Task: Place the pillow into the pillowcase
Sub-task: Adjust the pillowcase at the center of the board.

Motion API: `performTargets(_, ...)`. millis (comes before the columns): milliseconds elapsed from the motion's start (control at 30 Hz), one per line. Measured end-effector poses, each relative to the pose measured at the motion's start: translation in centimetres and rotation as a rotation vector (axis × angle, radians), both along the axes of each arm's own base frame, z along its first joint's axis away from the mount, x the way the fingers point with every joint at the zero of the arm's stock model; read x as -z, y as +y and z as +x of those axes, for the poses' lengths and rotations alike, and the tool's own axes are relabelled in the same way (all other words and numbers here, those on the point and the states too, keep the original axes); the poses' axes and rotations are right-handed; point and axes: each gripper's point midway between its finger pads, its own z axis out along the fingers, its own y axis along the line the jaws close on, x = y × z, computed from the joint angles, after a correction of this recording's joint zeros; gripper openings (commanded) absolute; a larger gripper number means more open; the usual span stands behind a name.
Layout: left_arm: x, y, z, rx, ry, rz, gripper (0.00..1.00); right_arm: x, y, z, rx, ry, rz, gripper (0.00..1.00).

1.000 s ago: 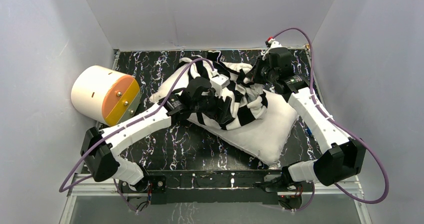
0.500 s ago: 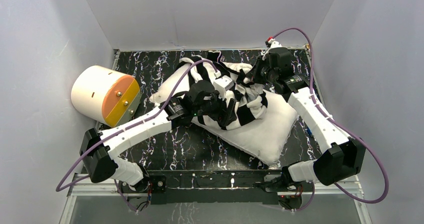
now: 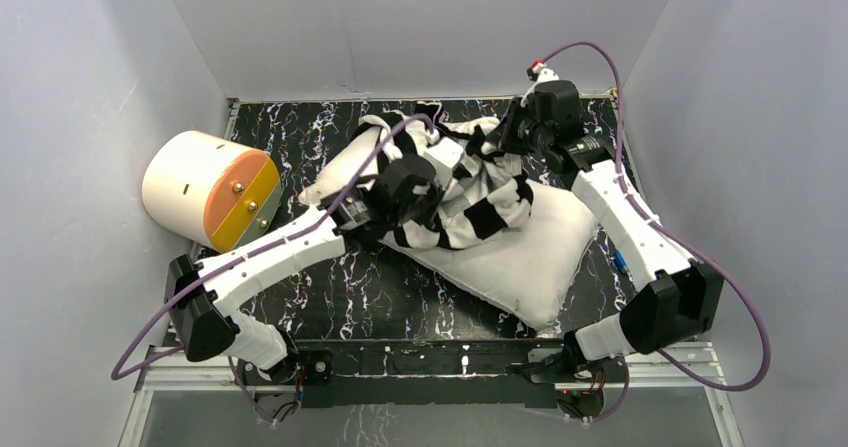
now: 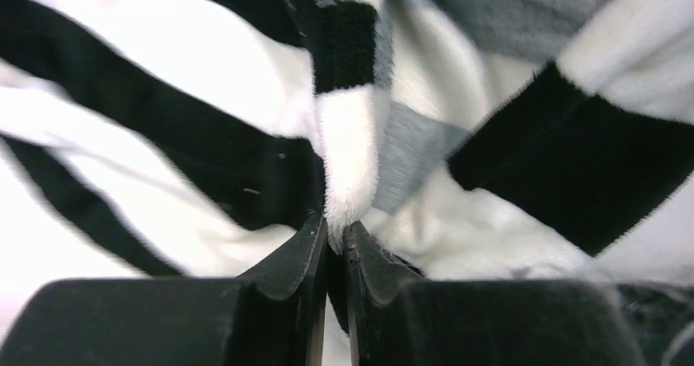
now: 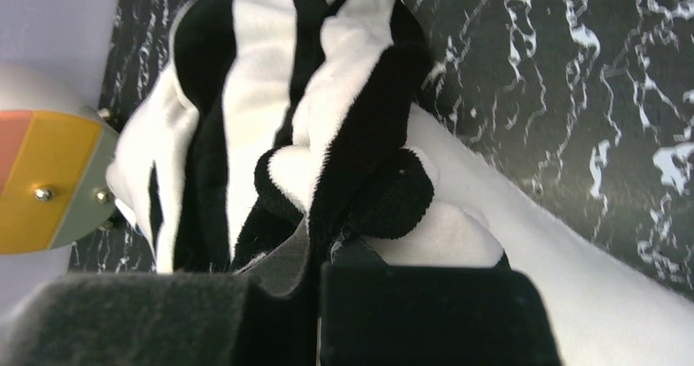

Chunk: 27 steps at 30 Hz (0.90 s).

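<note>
The white pillow (image 3: 520, 257) lies slantwise across the marbled table, its near right half bare. The black-and-white striped pillowcase (image 3: 480, 202) is bunched on top of its far half. My left gripper (image 3: 425, 195) is shut on a fold of the pillowcase (image 4: 348, 145); the strip runs up from between its black fingers (image 4: 286, 264). My right gripper (image 3: 500, 139) at the far right is shut on another bunched edge of the pillowcase (image 5: 327, 137), with the pillow (image 5: 589, 276) under and to its right.
A cream cylinder with an orange face (image 3: 210, 189) lies on its side at the left, and shows at the left edge of the right wrist view as the cylinder (image 5: 41, 178). Grey walls (image 3: 420, 27) close in the table (image 3: 380, 277) on three sides.
My left gripper has closed on a fold of the pillowcase. My right gripper still holds its bunch of pillowcase, and has barely moved.
</note>
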Motion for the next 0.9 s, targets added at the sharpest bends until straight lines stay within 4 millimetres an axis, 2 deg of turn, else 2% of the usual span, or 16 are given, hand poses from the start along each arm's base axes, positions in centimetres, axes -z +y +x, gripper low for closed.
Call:
performTargets(67,-2.3,1.5,1.6,-0.05,-0.027,0.004,0.06,-0.8,0.6,1.1,-0.008,-0.013,0.01,0.0)
performTargets(167,-6.1,5.1,4.8,-0.172,-0.07,-0.026,0.06,-1.9,1.6,2.8,-0.029,-0.03,0.024,0.03)
performTargets(233,-8.0,8.1,6.3,-0.258,-0.099,-0.039,0.06,-2.0,2.2,3.4,-0.051,-0.03,0.027,0.13)
performTargets(300,-9.2,10.1,6.9,-0.312,-0.113,-0.042,0.06,-1.4,2.7,3.8,-0.079,-0.021,0.022,0.31)
performTargets(433,-9.9,11.5,7.1,-0.348,-0.108,-0.037,0.06,0.3,3.2,4.0,-0.136,0.012,-0.013,0.63)
performTargets(600,-9.1,13.1,8.7,-0.411,-0.073,0.007,0.06,1.6,2.2,3.0,-0.202,0.036,-0.099,0.86)
performTargets(733,-9.8,15.4,11.5,-0.514,-0.077,0.027,0.06,1.2,0.8,2.2,-0.24,0.022,-0.166,0.98)
performTargets(900,-12.0,18.2,13.6,-0.619,-0.117,0.022,0.06,0.8,-1.7,0.7,-0.284,0.045,-0.242,0.99)
